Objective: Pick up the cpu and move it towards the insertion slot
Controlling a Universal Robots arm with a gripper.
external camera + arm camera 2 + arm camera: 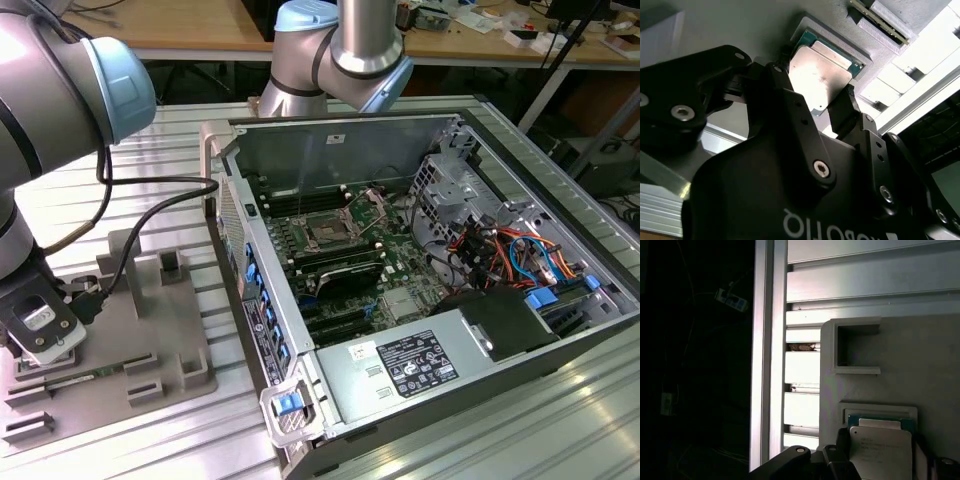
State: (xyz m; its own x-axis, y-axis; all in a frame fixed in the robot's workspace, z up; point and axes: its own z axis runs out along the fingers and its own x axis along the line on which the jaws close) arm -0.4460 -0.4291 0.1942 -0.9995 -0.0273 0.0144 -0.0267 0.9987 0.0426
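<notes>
In the exterior view, the gripper [48, 345] sits low over the grey fixture plate [165, 335] at the frame's lower left. The insertion slot [328, 232] lies well apart toward the exterior view's right, inside the open computer case [480, 130]. In the second wrist view, the fingers [846, 106] appear closed on two opposite edges of the cpu [819, 75], which is at its recess. In the first wrist view, the cpu [881, 452] lies flat, silvery face up.
</notes>
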